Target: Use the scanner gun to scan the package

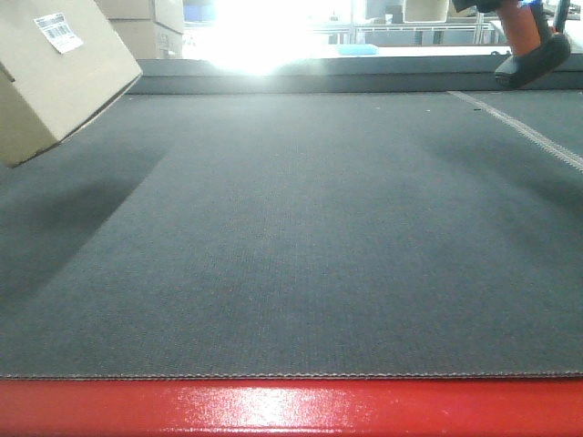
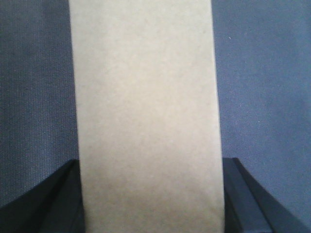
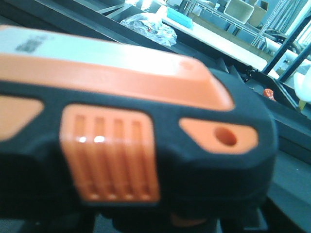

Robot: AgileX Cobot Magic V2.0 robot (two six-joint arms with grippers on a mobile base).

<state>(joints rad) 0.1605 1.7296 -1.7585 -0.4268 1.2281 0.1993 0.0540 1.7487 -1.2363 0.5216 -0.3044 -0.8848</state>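
1. Grey woven mat (image 1: 291, 255) w/ red front edge. Strong glare at back, and more cardboard boxes (image 1: 146, 23) stacked behind.
2. Left gripper (image 2: 150, 213): black fingers (image 2: 53, 204) pressed against both sides of package (image 2: 146, 107), so clamped on it.
3. Package held off mat at far left, tilted, shadow beneath. Barcode label (image 1: 58, 32) up top on face toward front cam.
4. Right gripper: jaws not visible. Scanner gun (image 1: 531, 50) hangs clear of mat at far right and fills wrist view, so prob. clamped on it.
5. Gun & package well apart, w/ gun head cut off by frame, so can't tell aim.
6. Risks:
   - Smooth cardboard held in a side pinch only, so could slip or swing if tilted further.
   - Label too oblique to gun, or washed out by back glare, so no read.
   - Gun brought across too fast or too low, so could clip box corner & shift grip.
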